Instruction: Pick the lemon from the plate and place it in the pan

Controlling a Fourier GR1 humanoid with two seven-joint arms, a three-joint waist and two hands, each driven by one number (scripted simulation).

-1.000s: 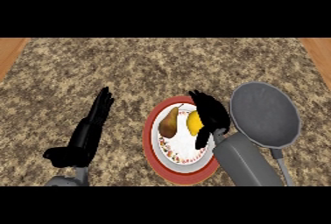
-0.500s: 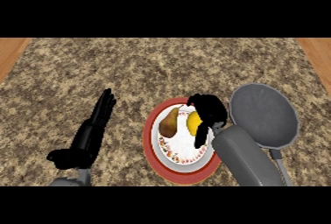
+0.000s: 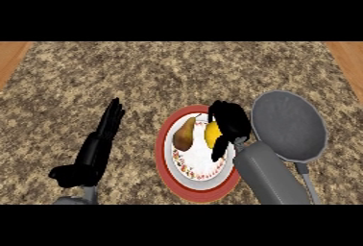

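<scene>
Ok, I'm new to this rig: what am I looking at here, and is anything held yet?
This is the view from the robot's head, looking steeply down at a speckled counter. The grey forearms end in black hands. The left robot hand rests open, fingers straight. The right robot hand curls over the yellow lemon on the red-rimmed plate, beside a brown pear. The lemon looks gripped but not lifted. The grey pan sits to the right.

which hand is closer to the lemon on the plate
Right. The right hand is over the plate with its fingers curled around the lemon. The left hand rests open on the counter, well off to the plate's left.
</scene>
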